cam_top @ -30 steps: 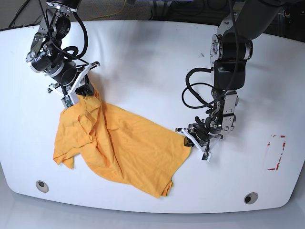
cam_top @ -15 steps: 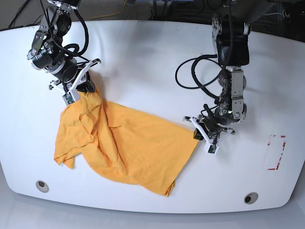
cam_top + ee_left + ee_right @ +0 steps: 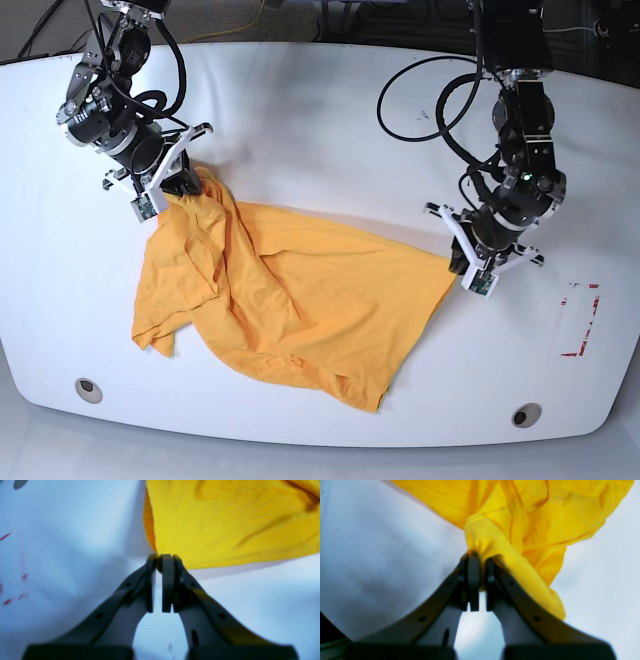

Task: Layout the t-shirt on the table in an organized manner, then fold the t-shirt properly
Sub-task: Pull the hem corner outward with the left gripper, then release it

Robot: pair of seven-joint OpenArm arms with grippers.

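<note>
Fabric is clamped between the closed jaws of both end effectors. The left end effector (image 3: 462,268) is shut on a corner of the t-shirt (image 3: 290,295) where a straight edge ends, and the right end effector (image 3: 172,188) is shut on a bunched wad of cloth at the garment's far end. In the left wrist view the pinch (image 3: 160,562) is seen to take only the very tip of the cloth (image 3: 225,522); in the right wrist view a thicker roll (image 3: 520,530) is gathered at the jaws (image 3: 480,560).

The t-shirt is stretched between the two grips across the white worktop (image 3: 320,120), with its lower part draped and creased on the surface toward the near edge. The cloth is judged thin, light and limp, likely to sag and fold on itself; hold is best taken at hems, shoulder seams or corners.

Which part of the garment is held by the right end effector cannot be told. Neck opening and label are not made out, one sleeve is folded under, and both wrist views are blurred.
</note>
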